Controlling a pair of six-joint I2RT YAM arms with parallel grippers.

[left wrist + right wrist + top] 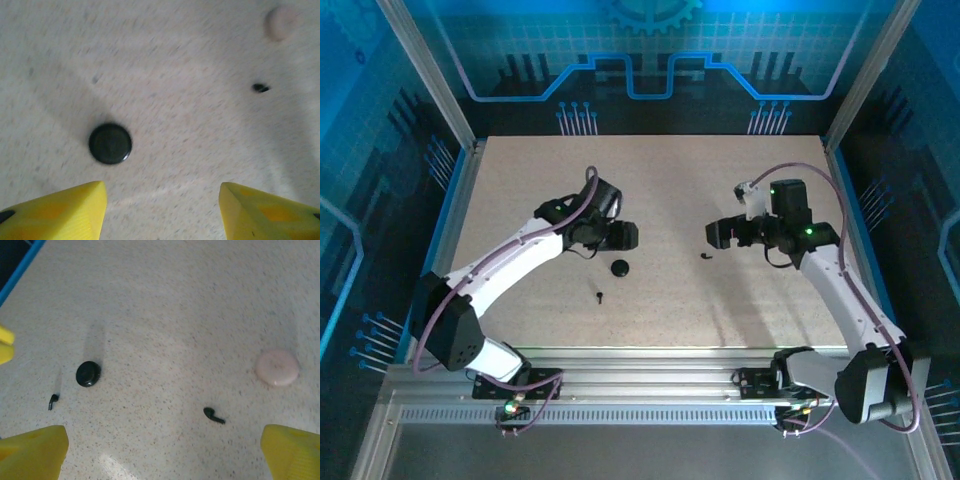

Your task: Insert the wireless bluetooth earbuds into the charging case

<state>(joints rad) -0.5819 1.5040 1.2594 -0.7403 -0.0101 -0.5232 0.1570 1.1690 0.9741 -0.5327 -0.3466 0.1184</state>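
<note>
Beige speckled counter (670, 180), open room to every edge. We see charging case (620, 267), black disc, mid-frame; one earbud (601, 296) below, other earbud (706, 257) right. Left pincer (162, 186), right pincer (164, 432) apart, empty.

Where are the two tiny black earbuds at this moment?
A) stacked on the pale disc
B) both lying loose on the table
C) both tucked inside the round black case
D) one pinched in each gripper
B: one earbud lies on the table near the charging case, and the other earbud lies farther off, with nothing gripping either.
</note>
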